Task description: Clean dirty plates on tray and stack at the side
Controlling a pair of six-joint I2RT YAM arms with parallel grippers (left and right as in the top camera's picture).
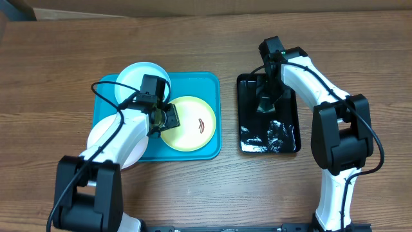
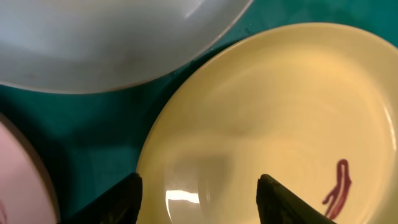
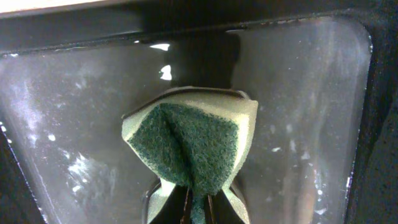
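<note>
On the teal tray (image 1: 209,87) lie a pale blue plate (image 1: 138,76) at the back left, a yellow plate (image 1: 190,125) with a reddish-brown smear (image 1: 203,125), and a pink plate (image 1: 96,142) at the front left, partly under my left arm. My left gripper (image 1: 168,116) is open low over the yellow plate's left rim (image 2: 280,106); its gripper gap (image 2: 199,199) holds nothing. The smear (image 2: 339,183) lies just right of the fingers. My right gripper (image 3: 198,211) is shut on a green sponge (image 3: 193,137), which is folded between the jaws.
A glossy black tray (image 1: 283,138) holding a film of water stands right of the teal tray, and my right gripper (image 1: 264,104) reaches down into its far half. Its wet floor (image 3: 74,112) surrounds the sponge. Brown wooden tabletop lies all around.
</note>
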